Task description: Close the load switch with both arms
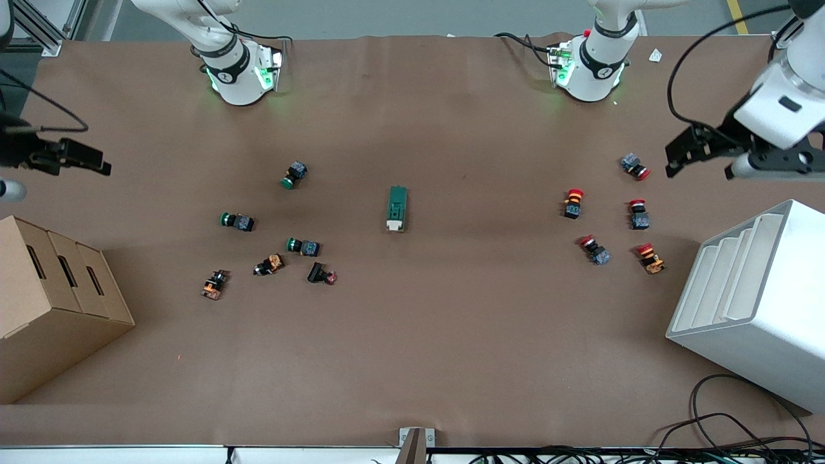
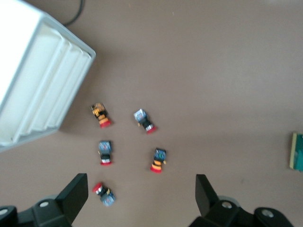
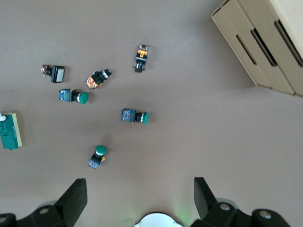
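Brown bench (image 1: 412, 335) under two white arms, bases lit green along its robot edge. Load switch (image 1: 397, 208) flat at mid-bench, dark green body with cream lever end toward the front camera, untouched, well apart from both tools. Also seen at the frame edge in the left wrist view (image 2: 297, 151) and in the right wrist view (image 3: 10, 131).

Left tool (image 1: 684, 151) up in the air over the left arm's end of the bench, fingers spread wide, nothing between them; both finger tips show apart in its wrist view (image 2: 141, 189). Under and near it, red push buttons (image 1: 573, 202) in a loose cluster of five, between this tool and the load switch. White slotted rack (image 1: 754, 303) on the bench beside that cluster, nearer the front camera than the tool.

Right tool (image 1: 84, 158) up in the air over the right arm's end of the bench, fingers likewise spread with nothing held, seen apart in its wrist view (image 3: 141, 189). Green push buttons (image 1: 294, 174), three of them, scattered between this tool and the load switch, with three more small switch parts, orange-and-black (image 1: 269, 264) among them, lying nearer the front camera. Cardboard box (image 1: 51, 303) with slots at the right arm's end, nearer the front camera than the tool.

Loose cables (image 1: 728, 432) at the bench corner near the rack.
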Motion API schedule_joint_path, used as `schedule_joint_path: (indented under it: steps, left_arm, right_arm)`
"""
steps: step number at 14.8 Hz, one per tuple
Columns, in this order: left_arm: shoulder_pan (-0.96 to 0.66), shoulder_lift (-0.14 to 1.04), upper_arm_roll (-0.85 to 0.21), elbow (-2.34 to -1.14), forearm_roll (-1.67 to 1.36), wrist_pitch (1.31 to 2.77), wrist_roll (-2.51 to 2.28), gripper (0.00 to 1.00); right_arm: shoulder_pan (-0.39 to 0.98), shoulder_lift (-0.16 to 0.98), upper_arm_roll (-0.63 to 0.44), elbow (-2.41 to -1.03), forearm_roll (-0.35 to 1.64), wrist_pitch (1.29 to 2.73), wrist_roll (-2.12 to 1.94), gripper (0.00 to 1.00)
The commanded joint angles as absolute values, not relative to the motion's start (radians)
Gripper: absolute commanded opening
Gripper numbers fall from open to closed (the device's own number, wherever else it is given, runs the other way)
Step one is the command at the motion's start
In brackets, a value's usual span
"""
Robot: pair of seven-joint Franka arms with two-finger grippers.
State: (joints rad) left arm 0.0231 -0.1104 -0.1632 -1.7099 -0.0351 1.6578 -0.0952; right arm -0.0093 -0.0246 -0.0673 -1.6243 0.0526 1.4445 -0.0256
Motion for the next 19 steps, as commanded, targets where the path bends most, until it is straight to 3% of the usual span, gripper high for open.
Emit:
schedule_joint_path:
  steps: [1,10,19]
  left_arm:
    - [0.029,-0.218,-0.166,-1.822,-0.058,1.661,-0.092,1.0]
    - [0.037,-0.124,-0.172,-1.671,-0.045,1.582,-0.087,1.0]
    - [0.037,-0.117,-0.17,-1.622,-0.044,1.545,-0.095,1.0]
  right_arm:
    - [-0.003,-0.161,-0.069,-1.771,0.044,1.476,0.002,1.0]
    - [-0.014,-0.216,-0.064,-1.761,0.044,1.465,-0.003,1.0]
    - [-0.009,-0.068,-0.063,-1.534,0.043,1.364,0.002,1.0]
